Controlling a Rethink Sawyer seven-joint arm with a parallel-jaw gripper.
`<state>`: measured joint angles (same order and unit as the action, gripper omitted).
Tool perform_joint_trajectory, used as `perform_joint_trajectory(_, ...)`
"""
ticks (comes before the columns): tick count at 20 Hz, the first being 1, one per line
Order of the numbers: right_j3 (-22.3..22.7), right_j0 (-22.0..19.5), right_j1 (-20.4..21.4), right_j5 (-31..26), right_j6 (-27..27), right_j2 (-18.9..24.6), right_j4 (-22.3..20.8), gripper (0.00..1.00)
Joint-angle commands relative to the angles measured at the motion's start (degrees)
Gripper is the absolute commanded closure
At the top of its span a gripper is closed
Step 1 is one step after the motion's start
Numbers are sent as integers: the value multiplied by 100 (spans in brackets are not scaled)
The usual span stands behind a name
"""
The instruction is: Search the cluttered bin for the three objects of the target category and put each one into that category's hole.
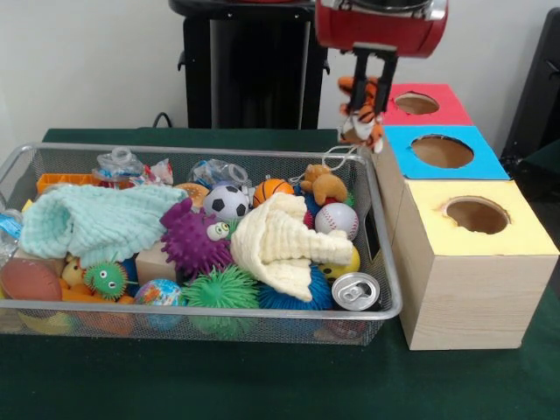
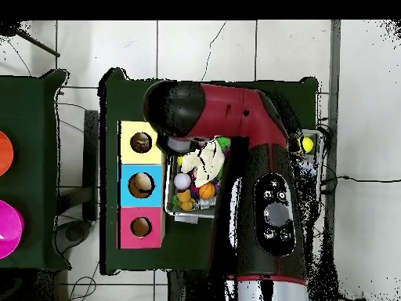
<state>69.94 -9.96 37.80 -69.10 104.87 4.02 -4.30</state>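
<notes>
A striped orange, white and black plush tiger [image 1: 361, 122] hangs in the air with my gripper [image 1: 371, 96] shut on it. It is held above the far right corner of the wire bin [image 1: 390, 289], just left of the blue-topped box [image 1: 477, 164] and the red-topped box [image 1: 442, 112]. A brown plush bear [image 1: 325, 185] lies in the bin's far right part. The yellow-topped box [image 1: 516, 236] stands nearest. In the overhead view the arm [image 2: 258, 172] covers the gripper and most of the bin.
The bin holds a mint cloth [image 1: 96, 220], a cream cloth [image 1: 282, 241], a purple spiky toy [image 1: 191, 241], a soccer ball [image 1: 226, 202], a baseball [image 1: 337, 220], a can [image 1: 356, 291] and spiky balls. The three boxes [image 2: 141, 185] stand in a row beside the bin.
</notes>
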Motion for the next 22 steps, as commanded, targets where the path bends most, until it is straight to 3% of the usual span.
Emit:
perform_joint_trajectory(1, 1317, 257, 338, -184, 658, 212, 388, 100)
perform_joint_trajectory(11, 1980, 571, 667, 267, 956, -39, 666, 100)
perform_joint_trajectory(22, 3197, 554, 940, 1775, 766, -126, 711, 100)
